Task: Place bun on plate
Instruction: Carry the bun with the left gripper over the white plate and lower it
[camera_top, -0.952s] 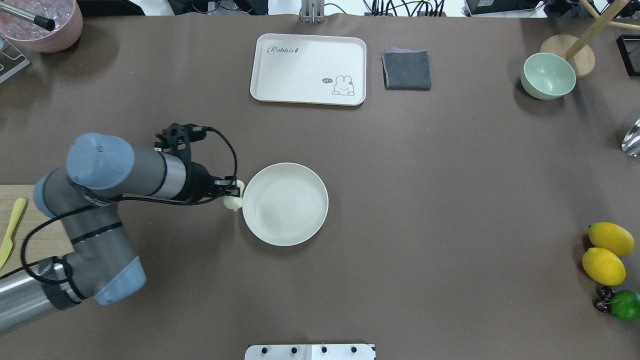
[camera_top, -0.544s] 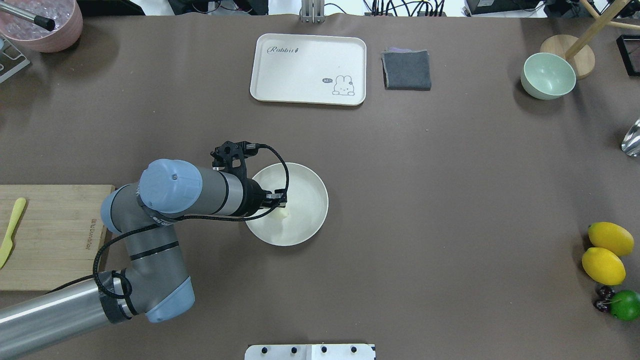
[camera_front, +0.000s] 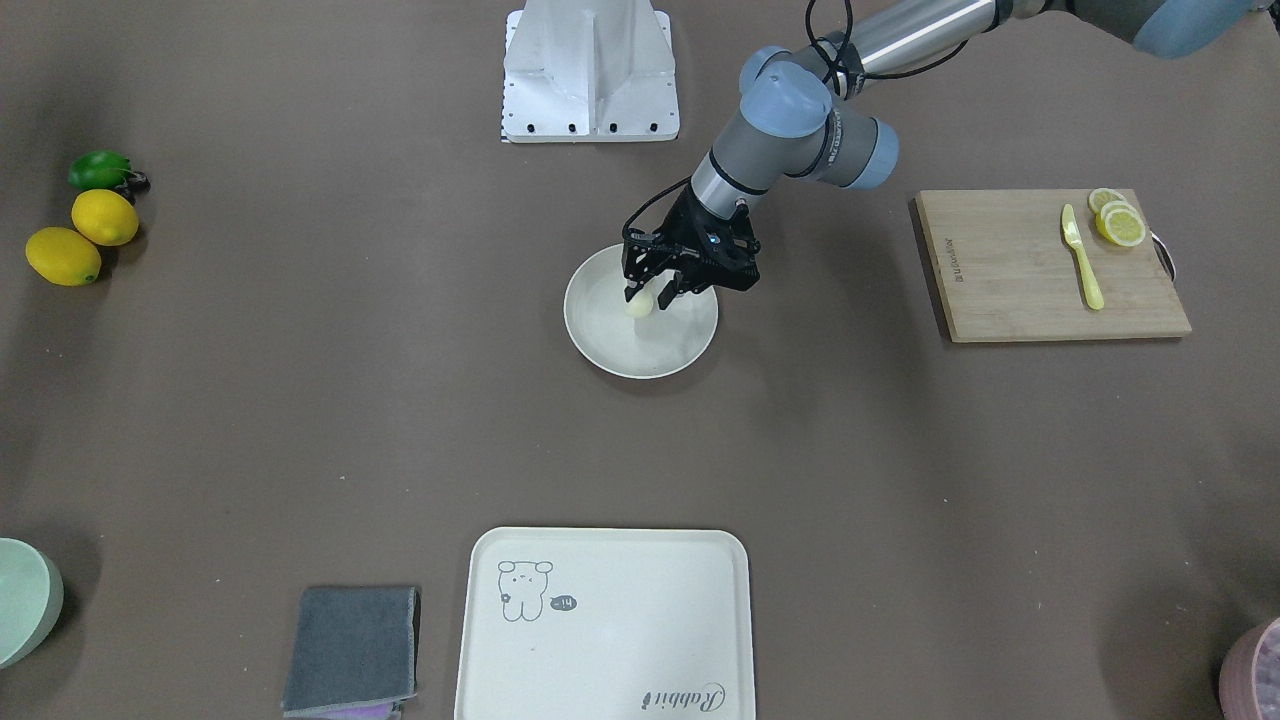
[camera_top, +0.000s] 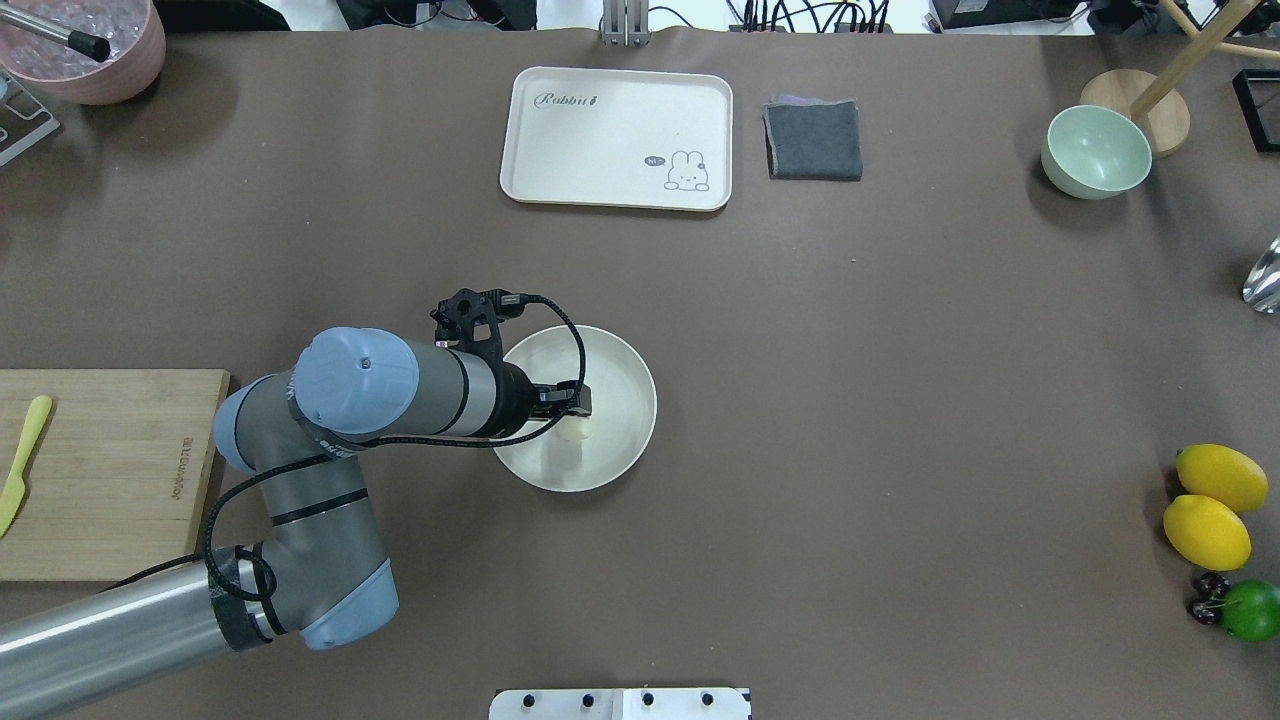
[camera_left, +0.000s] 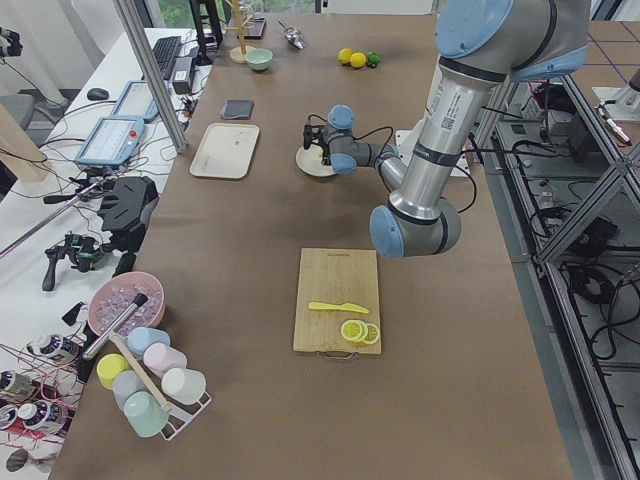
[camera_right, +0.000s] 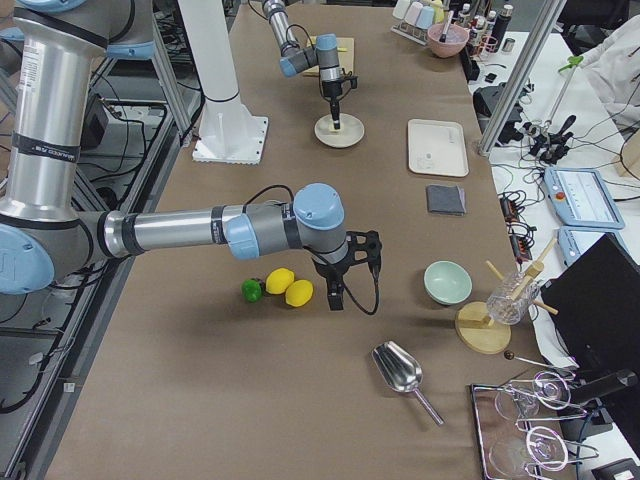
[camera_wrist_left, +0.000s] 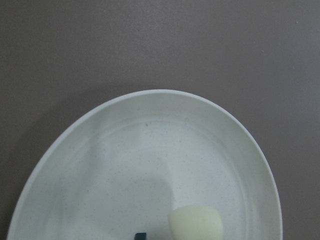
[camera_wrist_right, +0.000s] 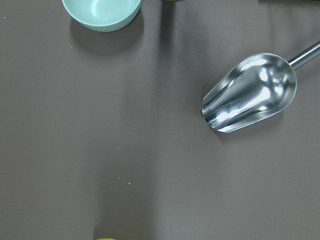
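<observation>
Bun (camera_front: 640, 304) is being released inside the rim of the round plate (camera_front: 622, 348), at the tips of the left gripper (camera_front: 650, 294).
Jaws are opening from the bun's sides; contact with the plate floor cannot be resolved (underside is cut off in the wrist view). Bun is judged light, soft and smooth-skinned, so it is best gripped across the widest part of the dome at low force. Denting, or sticking to a pad on release, is to be expected; any roll should be contained by the raised rim. Right gripper (camera_right: 335, 300) sits near the lemons (camera_right: 298, 292); it is fully open.
</observation>
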